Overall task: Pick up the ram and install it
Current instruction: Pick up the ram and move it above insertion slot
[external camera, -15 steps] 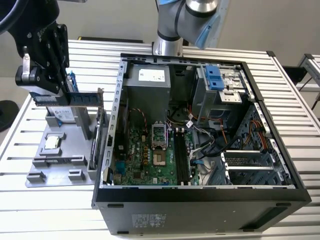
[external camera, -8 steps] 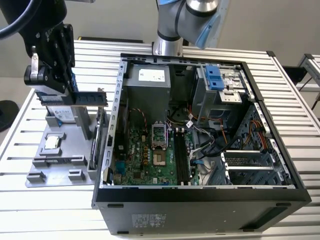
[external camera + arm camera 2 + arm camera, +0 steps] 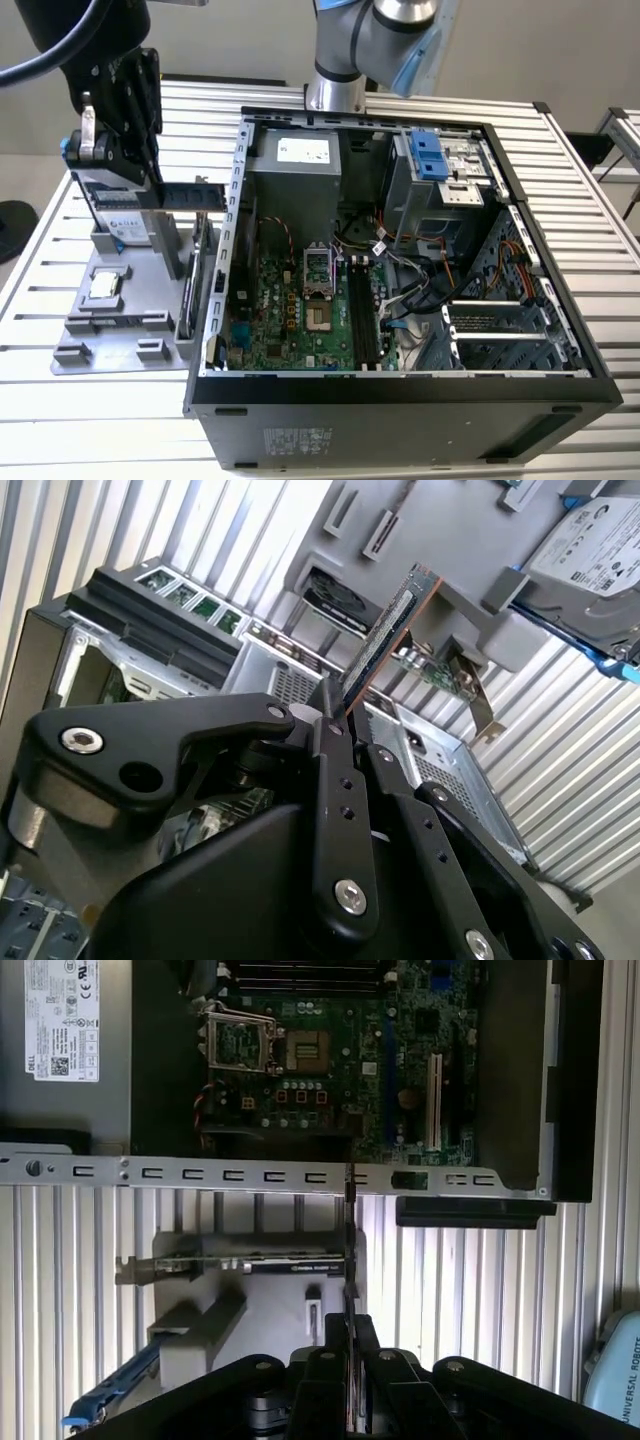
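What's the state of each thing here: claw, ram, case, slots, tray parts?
claw: shut on the ram.
ram: held by one end, in the air beside the case, not installed.
case: side open, motherboard exposed.
memory slots: no stick seated.
expansion card: resting on edge in the grey tray.
hard drive: in its blue frame, on the tray.

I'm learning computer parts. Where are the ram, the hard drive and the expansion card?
ram (image 3: 385, 638): second wrist view, middle of its edge.
hard drive (image 3: 590, 550): second wrist view, silver top.
expansion card (image 3: 290, 1264): first wrist view, dark board.
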`<state>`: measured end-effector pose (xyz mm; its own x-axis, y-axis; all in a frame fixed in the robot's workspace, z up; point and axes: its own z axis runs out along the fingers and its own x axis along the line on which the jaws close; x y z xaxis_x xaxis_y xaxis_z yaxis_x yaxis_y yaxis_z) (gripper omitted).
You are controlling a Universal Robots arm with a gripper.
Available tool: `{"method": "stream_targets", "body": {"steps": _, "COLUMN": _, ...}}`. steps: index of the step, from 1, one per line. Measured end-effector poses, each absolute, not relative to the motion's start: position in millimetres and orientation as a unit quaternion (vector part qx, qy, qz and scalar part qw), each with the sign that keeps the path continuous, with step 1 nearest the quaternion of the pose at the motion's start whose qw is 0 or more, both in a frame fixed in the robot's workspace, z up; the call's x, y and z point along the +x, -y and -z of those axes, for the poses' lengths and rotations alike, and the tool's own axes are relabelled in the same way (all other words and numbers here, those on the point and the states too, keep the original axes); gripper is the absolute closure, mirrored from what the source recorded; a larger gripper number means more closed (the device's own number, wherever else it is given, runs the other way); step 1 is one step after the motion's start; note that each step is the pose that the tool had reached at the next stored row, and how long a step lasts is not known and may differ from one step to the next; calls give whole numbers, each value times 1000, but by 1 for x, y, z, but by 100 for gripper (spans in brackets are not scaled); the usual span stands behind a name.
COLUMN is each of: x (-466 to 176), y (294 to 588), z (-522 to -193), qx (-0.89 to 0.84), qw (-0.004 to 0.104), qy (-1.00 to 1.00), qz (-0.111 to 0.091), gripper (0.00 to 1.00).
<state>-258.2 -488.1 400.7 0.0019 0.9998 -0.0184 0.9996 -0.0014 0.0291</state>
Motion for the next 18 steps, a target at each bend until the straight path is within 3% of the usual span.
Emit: {"method": "stream_targets", "body": {"steps": 18, "x": -233, "y": 484, "z": -400, "qx": 708, "qw": 17, "qy": -706, "qz": -4, "gripper": 100}}
